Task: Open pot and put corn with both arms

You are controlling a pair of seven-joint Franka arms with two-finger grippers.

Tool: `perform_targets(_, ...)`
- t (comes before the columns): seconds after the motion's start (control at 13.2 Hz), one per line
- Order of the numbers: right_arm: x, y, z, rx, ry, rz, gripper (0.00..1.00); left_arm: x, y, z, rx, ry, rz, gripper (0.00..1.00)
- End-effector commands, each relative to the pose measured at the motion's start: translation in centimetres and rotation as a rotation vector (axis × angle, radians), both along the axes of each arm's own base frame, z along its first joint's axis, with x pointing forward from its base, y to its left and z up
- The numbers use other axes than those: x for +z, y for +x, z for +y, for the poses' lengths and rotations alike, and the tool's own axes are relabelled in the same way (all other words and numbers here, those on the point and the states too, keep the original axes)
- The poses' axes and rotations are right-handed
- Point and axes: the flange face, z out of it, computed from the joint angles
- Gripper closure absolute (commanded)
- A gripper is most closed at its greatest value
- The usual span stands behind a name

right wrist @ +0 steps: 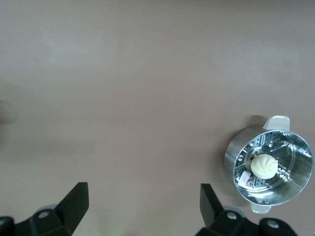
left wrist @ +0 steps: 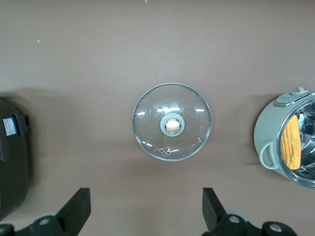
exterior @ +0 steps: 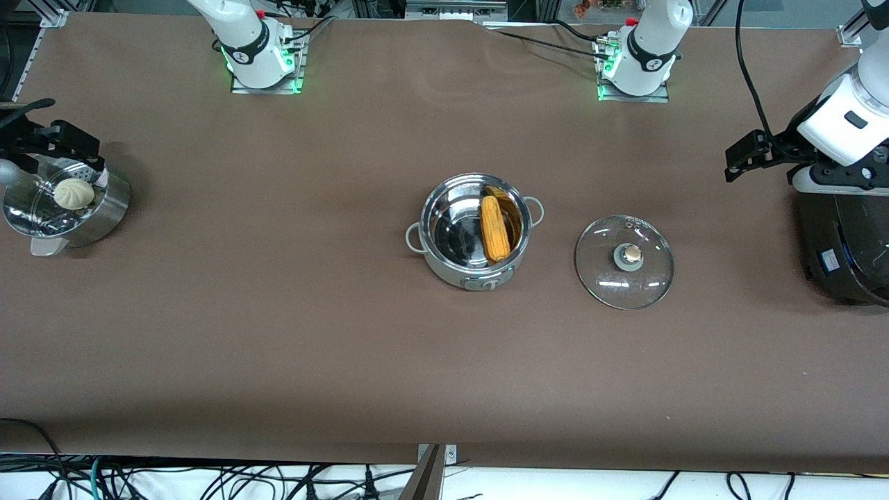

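You have the pot (exterior: 475, 235) mid-table, uncovered, with the corn (exterior: 495, 227) lying inside it. Its lid (exterior: 624, 262) rests on the table beside it, toward the left arm's end. Left gripper (left wrist: 145, 209) hangs spread wide, above bare table beside the black cooker (exterior: 847, 243); right gripper (right wrist: 142, 204), also wide, hangs over bare table beside the steamer bowl (exterior: 66, 205) holding a bun (exterior: 74, 194).

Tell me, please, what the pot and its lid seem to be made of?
The pot looks like polished stainless steel: its inner wall mirrors the corn lying in it. The lid, lying on the table beside the pot, seems to be clear glass with a metal rim, since the brown table shows through; its beige knob could be plastic or wood.
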Motion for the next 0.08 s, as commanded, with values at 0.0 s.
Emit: perform_targets(0.0, 0.27, -0.28, 0.15, -0.044, 0.006, 0.000, 0.00, 0.59, -0.36, 0.08, -0.006, 0.003, 0.006, 0.00)
